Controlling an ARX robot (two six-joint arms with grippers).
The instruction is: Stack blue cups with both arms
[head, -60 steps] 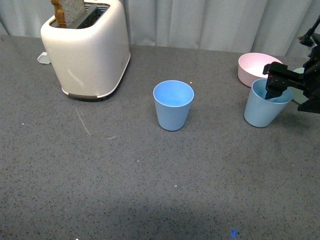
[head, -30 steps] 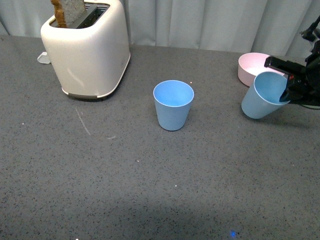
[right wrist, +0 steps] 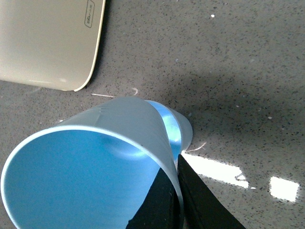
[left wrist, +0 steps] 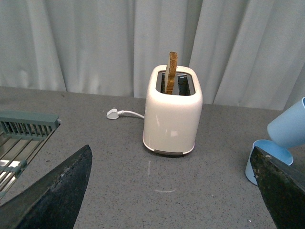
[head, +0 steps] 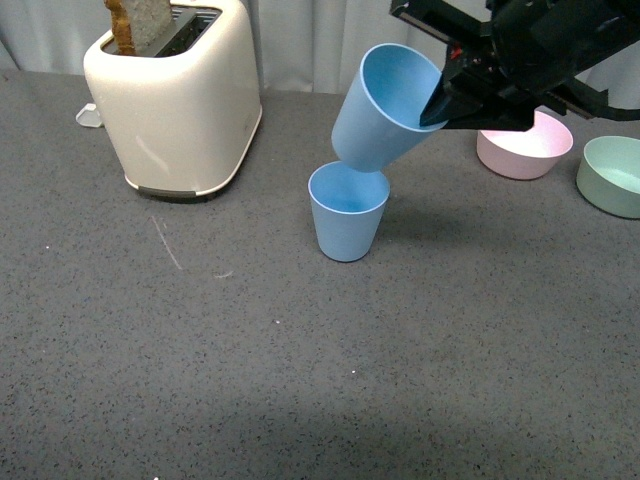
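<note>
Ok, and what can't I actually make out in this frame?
Front view: whether the held blue cup touches the standing blue cup; its base covers the far rim.
Right wrist view: same contact; the held cup hides most of the standing one.
Front view: part of the pink bowl's rim, behind the right arm.
Left wrist view: the rack, cut off by the edge.
Front view: the left hand, out of frame.

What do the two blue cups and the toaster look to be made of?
The raised blue cup and the standing blue cup: likely plastic, matte; even light blue, thin rims, soft shading, no sharp glints. The toaster: cream shell, smooth, semi-glossy with soft highlights; plastic or painted metal, cannot tell which.
</note>
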